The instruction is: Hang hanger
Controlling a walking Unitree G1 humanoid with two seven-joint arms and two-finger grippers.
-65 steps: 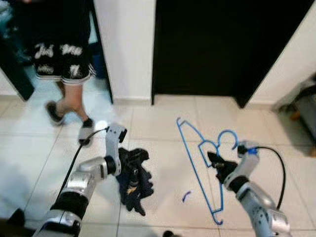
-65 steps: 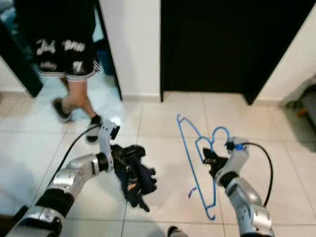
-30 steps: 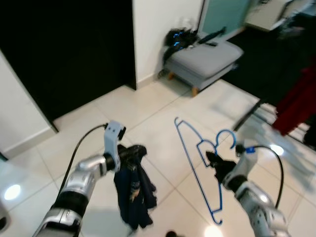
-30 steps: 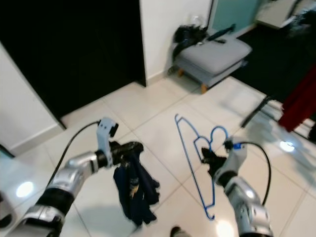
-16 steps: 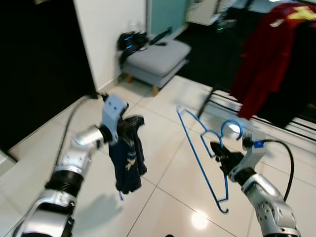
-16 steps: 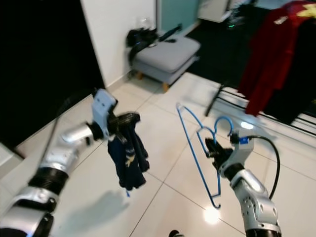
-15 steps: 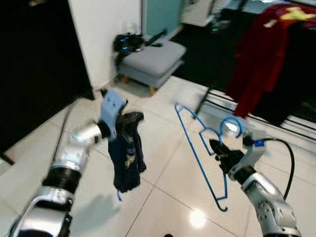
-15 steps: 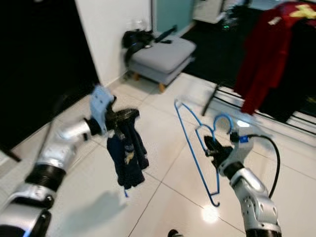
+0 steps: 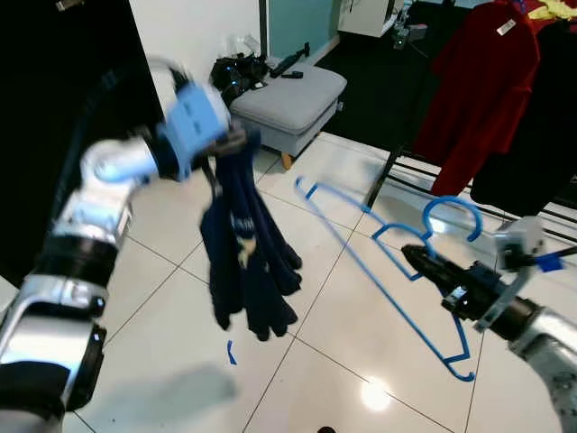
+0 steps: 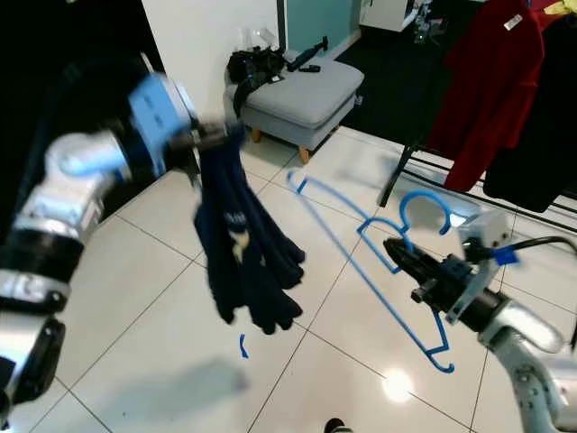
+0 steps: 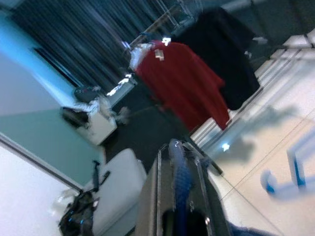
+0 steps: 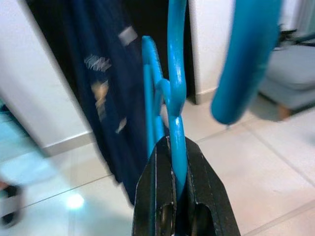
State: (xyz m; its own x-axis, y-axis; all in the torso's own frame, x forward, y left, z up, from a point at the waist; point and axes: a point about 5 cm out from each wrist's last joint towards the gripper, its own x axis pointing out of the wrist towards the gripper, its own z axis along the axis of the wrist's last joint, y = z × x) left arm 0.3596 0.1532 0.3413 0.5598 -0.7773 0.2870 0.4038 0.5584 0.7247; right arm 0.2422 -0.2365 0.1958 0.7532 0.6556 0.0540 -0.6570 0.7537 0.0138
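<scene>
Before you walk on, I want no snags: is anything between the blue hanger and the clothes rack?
Nothing visible blocks it. The right gripper holds the blue hanger, with bare tiled floor between it and the clothes rack. The dark garment in the left gripper hangs off to the left.

Open tile floor [image 9: 180,298] lies between and below the two arms. The dangling navy garment [image 9: 248,262] fills the middle-left, and the blue hanger [image 9: 388,271] slants across the middle-right — a narrow gap between them. Ahead, a grey ottoman [image 9: 288,95] with a black bag [image 9: 236,70] blocks the left; the rack's dark leg [image 9: 388,162] and hanging red shirt [image 9: 473,90] block the right.
</scene>
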